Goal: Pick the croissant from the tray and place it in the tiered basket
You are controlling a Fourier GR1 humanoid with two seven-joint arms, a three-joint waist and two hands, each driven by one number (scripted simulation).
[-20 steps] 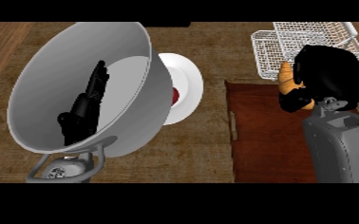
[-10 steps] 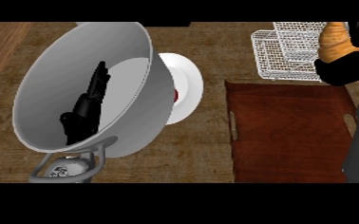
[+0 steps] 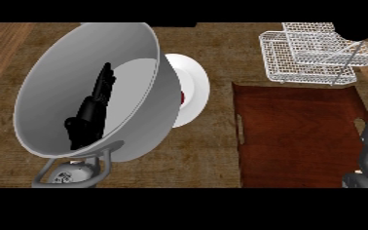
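Leftward, holds the left hand [image 3: 90, 112] up against the grey inside of a big pot [image 3: 43, 87], fingers straight and released, grasping nothing. Shows that pot tipped on its side, mouth toward the view, handle [image 3: 72, 173] at the lower edge. Hides part of a white plate [image 3: 193, 80] just behind the pot's right wall, with a small red thing [image 3: 182, 97] on it, too small to name.

Rightward, has the dark red tray [image 3: 298, 131] lying flat on the wooden table [image 3: 215, 44], and the white wire basket [image 3: 309, 53] just beyond the tray's far edge, tiers stacked.

Barely catches the right hand [image 3: 357, 33] as a dark shape at the upper right edge, above the basket's right side; cannot tell whether clenched or released. Cannot tell where the croissant is either: not seen on the tray's surface nor through the basket's wires, possibly hidden by that hand.
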